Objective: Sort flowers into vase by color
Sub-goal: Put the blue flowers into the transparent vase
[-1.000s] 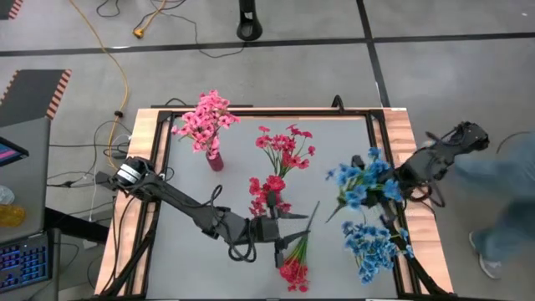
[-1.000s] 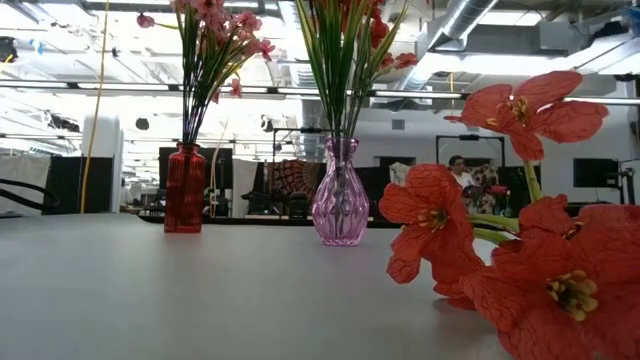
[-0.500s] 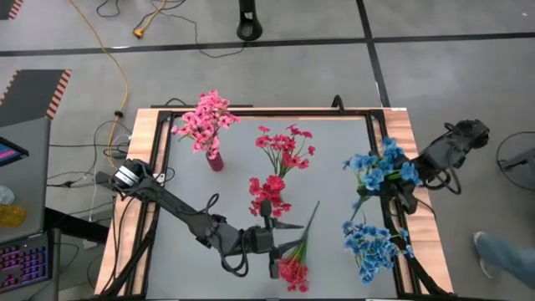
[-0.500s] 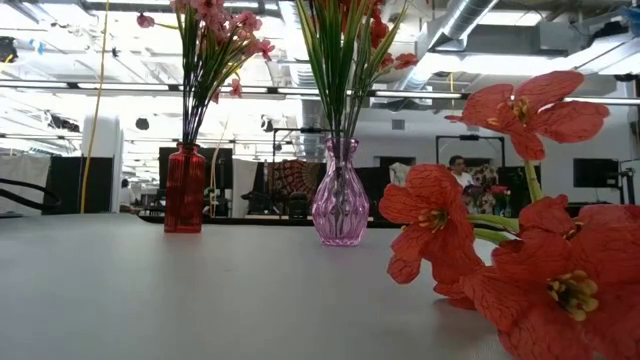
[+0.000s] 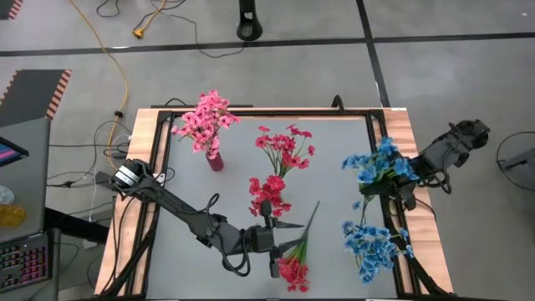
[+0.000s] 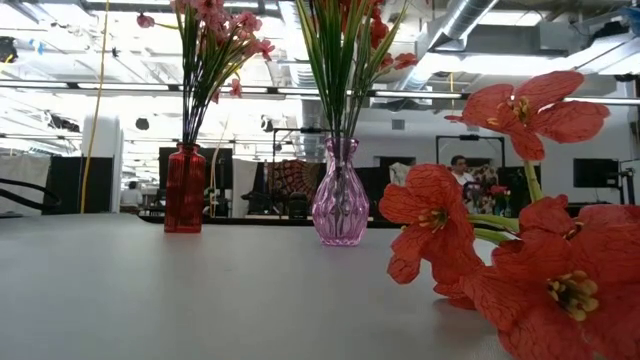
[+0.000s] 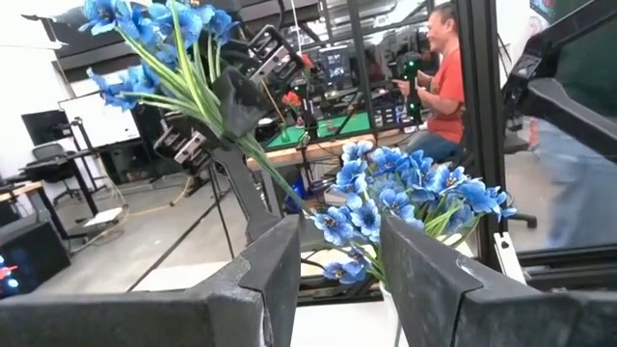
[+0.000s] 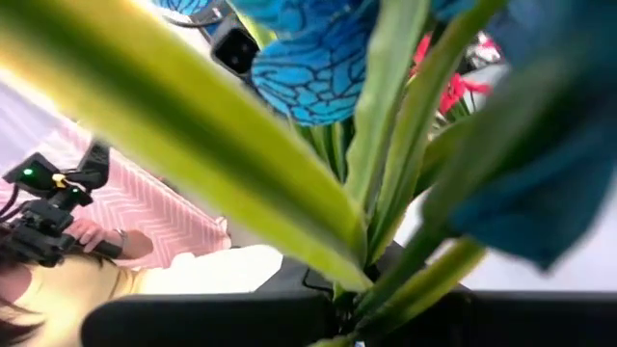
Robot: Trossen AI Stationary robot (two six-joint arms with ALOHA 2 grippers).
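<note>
1. We see the right gripper (image 5: 399, 186) at the table's right edge, clenched on the stems of a blue sprig (image 5: 378, 165) that it holds clear of the table; green stems and blue petals fill the right wrist view.
2. From the left wrist, that same blue sprig (image 7: 164, 48) shows raised in the far gripper (image 7: 236, 96), above a second blue bunch (image 7: 405, 198).
3. That second blue bunch (image 5: 372, 242) stands near the table's right front corner; we cannot make out its vase.
4. The left gripper (image 5: 272, 261) is held high over the front centre, just beside a loose red sprig (image 5: 292, 267) lying on the table. Its fingers (image 7: 275, 265) stand apart with nothing between them.
5. Pink flowers (image 5: 205, 117) stand in a red vase (image 6: 184, 187) at the back left.
6. Red flowers (image 5: 286, 146) stand in a pinkish-purple vase (image 6: 340, 195) near the middle, with another red cluster (image 5: 267, 194) just in front.
7. Beyond the table, a person in a red shirt (image 7: 448, 67) is visible.
</note>
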